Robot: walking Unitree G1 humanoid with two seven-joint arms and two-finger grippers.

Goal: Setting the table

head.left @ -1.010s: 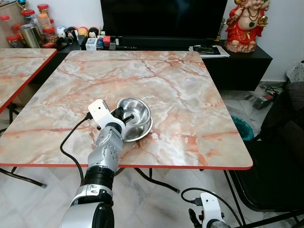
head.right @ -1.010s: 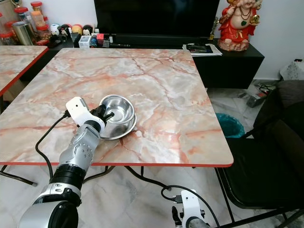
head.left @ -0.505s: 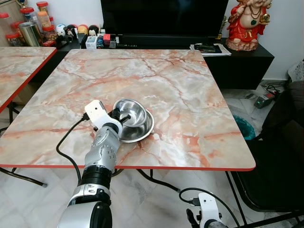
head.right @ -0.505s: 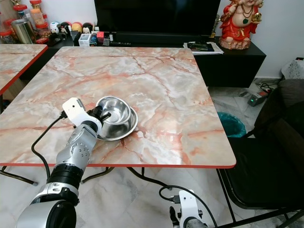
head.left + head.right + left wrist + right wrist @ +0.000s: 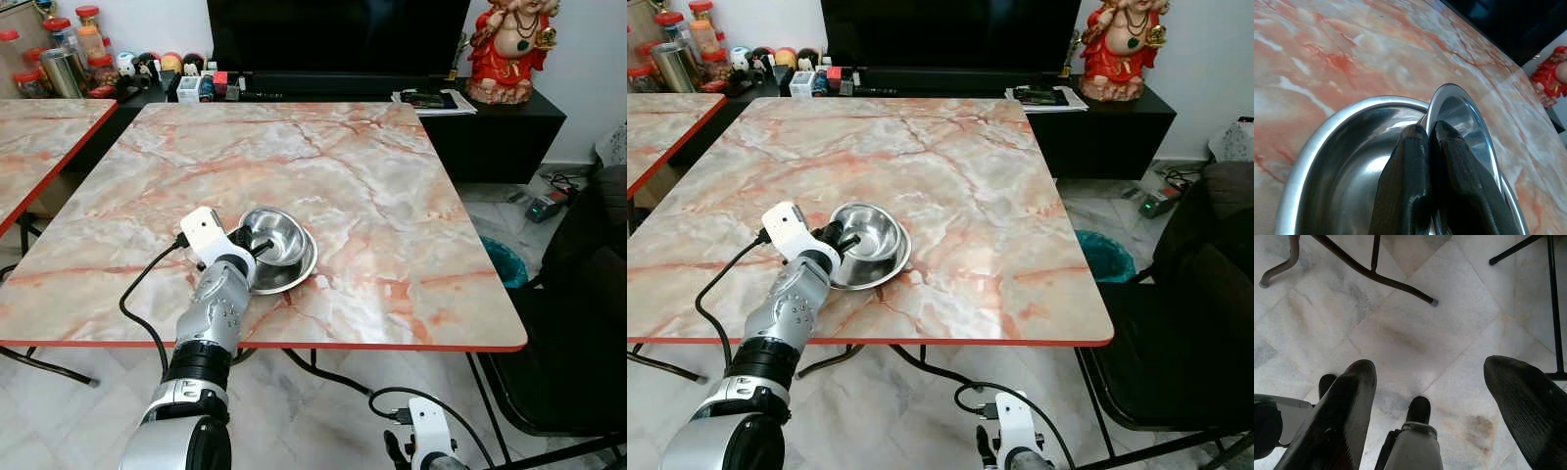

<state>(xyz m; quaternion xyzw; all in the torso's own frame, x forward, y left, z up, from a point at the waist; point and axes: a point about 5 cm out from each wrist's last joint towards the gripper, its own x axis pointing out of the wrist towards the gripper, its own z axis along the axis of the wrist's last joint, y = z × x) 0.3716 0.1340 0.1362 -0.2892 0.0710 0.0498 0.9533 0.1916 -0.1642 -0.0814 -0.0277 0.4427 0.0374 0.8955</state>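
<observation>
Two steel bowls sit nested near the front middle of the marble table [image 5: 392, 186]. The smaller upper bowl [image 5: 280, 238] leans tilted inside the wider lower bowl [image 5: 297, 277]. My left gripper [image 5: 258, 246] reaches in from the front left and is shut on the upper bowl's near rim. In the left wrist view the two black fingers [image 5: 1405, 166] pinch that thin rim [image 5: 1462, 115], with the lower bowl [image 5: 1337, 161] beneath them. My right gripper [image 5: 1430, 367] hangs open low over the tiled floor, holding nothing.
A second marble table [image 5: 39, 137] stands to the left. Behind are a black TV console with jars [image 5: 69, 59] and a red statue [image 5: 505, 49]. A black chair [image 5: 578, 323] and a teal bin [image 5: 502, 262] stand right of the table.
The upper bowl has sunk lower into the lower bowl, still held by my left gripper. The camera has shifted slightly. The right arm has not moved.
</observation>
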